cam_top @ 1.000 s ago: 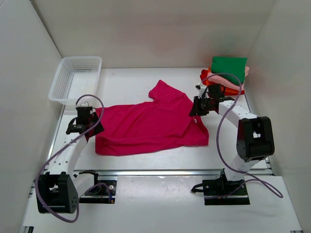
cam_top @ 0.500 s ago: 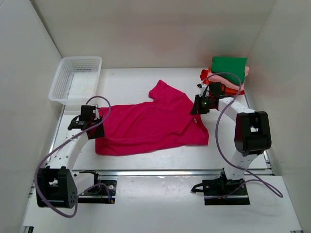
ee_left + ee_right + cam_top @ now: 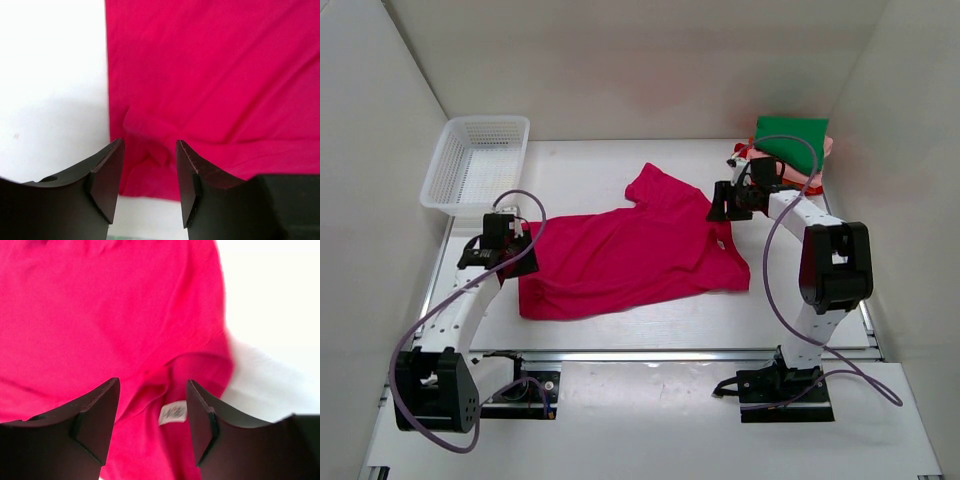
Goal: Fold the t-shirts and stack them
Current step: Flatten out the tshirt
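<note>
The top view is bright and even, lit softly from above. The white walls point(image 3: 620, 60) and table point(image 3: 610, 165) bounce the light, so the shadows under the 2 arms and along the edge of the magenta t-shirt point(image 3: 630, 255) are faint and short. Focus there is sharp throughout.

In the left wrist view the table burns out to flat white. The cloth creases read fairly crisp, and the left fingers point(image 3: 107, 180) are dark and soft at close range.

The right wrist view is blurred: the shirt's folds are smeared and the print on its label point(image 3: 172, 413) is unreadable. A pale grey shadow lies beside the hem, and the right fingers point(image 3: 95, 415) are near-black shapes.
</note>
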Controlling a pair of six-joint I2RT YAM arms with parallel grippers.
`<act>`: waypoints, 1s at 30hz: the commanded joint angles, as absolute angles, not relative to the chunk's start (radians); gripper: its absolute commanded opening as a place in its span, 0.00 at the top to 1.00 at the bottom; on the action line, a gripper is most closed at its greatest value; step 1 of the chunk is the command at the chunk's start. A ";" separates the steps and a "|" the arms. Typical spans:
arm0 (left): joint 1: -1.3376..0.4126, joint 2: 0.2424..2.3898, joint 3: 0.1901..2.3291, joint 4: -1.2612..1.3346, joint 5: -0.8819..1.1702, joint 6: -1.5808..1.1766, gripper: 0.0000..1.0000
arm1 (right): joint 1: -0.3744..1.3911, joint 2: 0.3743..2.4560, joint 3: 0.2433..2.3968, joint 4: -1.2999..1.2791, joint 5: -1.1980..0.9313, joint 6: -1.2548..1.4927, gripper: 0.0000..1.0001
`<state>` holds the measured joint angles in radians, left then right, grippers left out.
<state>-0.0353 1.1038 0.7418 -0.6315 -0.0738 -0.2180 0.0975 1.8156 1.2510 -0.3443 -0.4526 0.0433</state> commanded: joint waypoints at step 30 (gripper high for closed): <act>-0.126 2.015 1.406 -0.439 -0.170 -0.324 0.53 | 0.163 2.066 1.465 -0.431 -0.009 0.071 0.54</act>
<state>-0.1226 1.9862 1.3201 -0.3744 -0.1684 -0.3302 0.2031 2.0464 1.4422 -0.4007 -0.1116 0.0128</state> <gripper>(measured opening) 0.469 0.451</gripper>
